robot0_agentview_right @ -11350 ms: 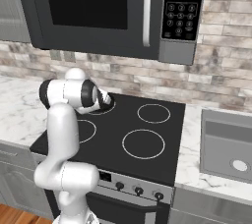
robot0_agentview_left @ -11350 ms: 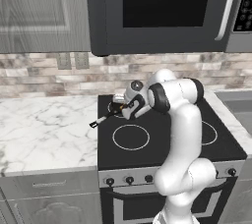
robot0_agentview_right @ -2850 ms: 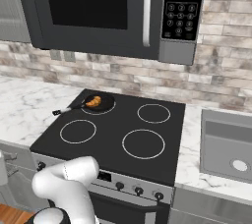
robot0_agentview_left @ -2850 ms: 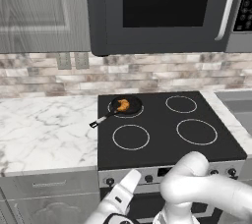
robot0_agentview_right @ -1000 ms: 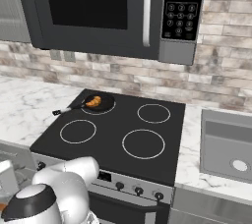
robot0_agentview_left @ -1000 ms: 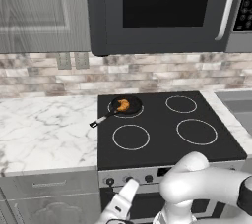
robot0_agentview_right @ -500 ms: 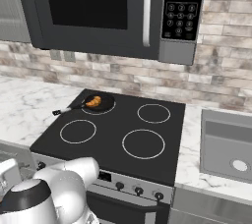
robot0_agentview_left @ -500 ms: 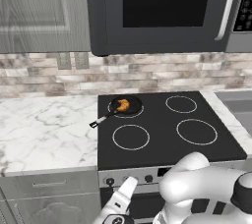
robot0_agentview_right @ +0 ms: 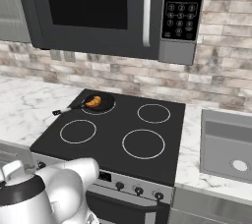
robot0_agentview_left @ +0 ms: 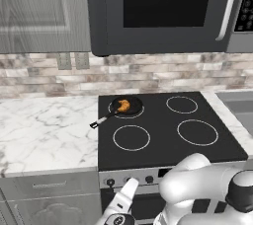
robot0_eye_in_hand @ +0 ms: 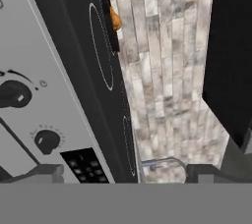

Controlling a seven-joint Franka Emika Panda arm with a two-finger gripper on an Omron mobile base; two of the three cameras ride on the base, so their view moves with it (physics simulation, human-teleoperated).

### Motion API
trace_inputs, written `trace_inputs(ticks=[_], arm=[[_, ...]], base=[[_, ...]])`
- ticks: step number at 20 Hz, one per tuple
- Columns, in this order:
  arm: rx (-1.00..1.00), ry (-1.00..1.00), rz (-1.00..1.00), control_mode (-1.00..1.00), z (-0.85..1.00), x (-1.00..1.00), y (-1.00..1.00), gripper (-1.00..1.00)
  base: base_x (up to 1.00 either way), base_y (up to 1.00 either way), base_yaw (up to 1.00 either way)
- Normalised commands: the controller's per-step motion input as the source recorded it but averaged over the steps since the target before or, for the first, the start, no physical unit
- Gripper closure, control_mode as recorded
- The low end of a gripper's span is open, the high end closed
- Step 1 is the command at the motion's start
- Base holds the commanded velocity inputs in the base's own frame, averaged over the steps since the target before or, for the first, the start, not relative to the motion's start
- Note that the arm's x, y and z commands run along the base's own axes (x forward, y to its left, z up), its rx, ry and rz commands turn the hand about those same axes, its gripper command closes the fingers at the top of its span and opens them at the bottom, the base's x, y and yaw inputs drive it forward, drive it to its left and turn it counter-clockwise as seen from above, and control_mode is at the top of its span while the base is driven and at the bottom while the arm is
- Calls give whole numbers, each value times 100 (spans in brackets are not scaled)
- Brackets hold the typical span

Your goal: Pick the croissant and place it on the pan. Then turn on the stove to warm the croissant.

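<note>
The croissant (robot0_agentview_left: 124, 104) is golden-orange, sitting against the black of the pan (robot0_agentview_left: 127, 106), whose thin silver handle ends in a black tip. The stove (robot0_agentview_left: 163, 125) has a black glass top marked with four thin white rings, and a silver front panel carrying dark knobs (robot0_agentview_right: 138, 190) (each with a small pale mark in the hand view). The countertop (robot0_agentview_left: 47, 130) is white marble with grey veining. The backsplash (robot0_agentview_left: 148, 73) is brick-patterned in mixed beige, grey and brown. The microwave (robot0_agentview_left: 168, 9) is dark grey with a black window; the cabinet (robot0_agentview_left: 42, 12) is grey.
</note>
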Motion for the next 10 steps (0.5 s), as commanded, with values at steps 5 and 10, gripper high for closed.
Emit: trace_inputs(ticks=[5,10], arm=[[-1,0,0,-100,-15,15,0,-100],[0,0,0,-100,-15,24,0,-100]], base=[[0,0,0],[0,0,0]])
